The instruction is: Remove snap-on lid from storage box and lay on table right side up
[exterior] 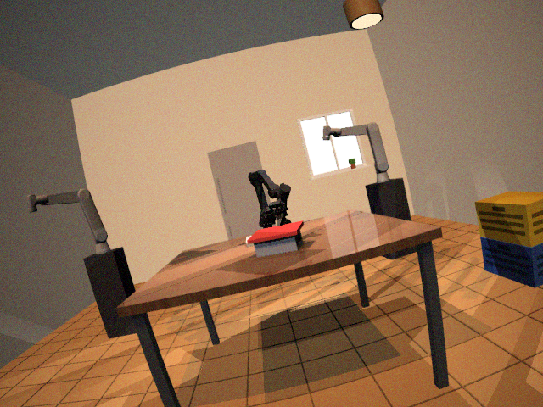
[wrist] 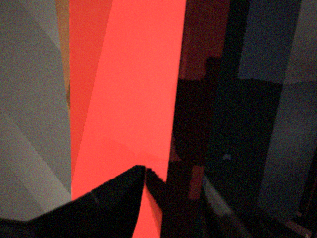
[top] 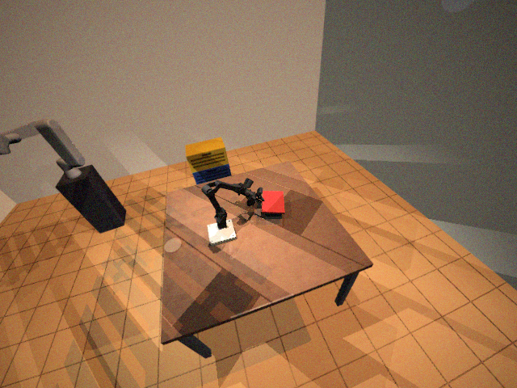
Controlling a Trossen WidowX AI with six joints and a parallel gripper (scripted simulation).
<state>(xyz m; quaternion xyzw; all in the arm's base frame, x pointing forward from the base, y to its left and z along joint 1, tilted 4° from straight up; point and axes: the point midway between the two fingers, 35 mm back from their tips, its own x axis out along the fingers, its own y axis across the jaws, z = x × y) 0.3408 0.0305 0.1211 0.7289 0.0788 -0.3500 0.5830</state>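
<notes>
One table (top: 266, 259) (exterior: 350, 245), its top reddish-brown with a wood grain, slightly glossy, on dark legs, crossed by bands of light and shadow. Floor (top: 417, 292) (exterior: 324, 385), of orange-tan square tiles with dark joints. Walls, pale beige and grey; one grey door (exterior: 234, 188); one white-framed window (exterior: 313, 147), brightly lit, with a small green plant (exterior: 352, 163) in a reddish pot at its sill; one brown cylindrical lamp (exterior: 363, 13) overhead, lit. Two grey arms on dark pedestals, near the table in the exterior view. One black robot arm (top: 215, 200) (exterior: 260, 192), standing on a white base plate (top: 215, 237) on the table. Its gripper (top: 260, 198) (exterior: 275, 224) (wrist: 172, 178), clenched on the edge of the lid. One lid (top: 273, 201) (exterior: 276, 231) (wrist: 131, 99), red, rectangular, tilted over the box, higher at one side; whether any edge still touches the box cannot be told. One storage box (top: 272, 216) (exterior: 276, 247), grey-blue, upright on the table beneath the lid; contents hidden. Two crates, stacked on the floor beyond the table: yellow (top: 207, 156) (exterior: 504, 220) above, blue (top: 212, 173) (exterior: 511, 258) below, with dark slot-like markings; no lettering can be read on either.
</notes>
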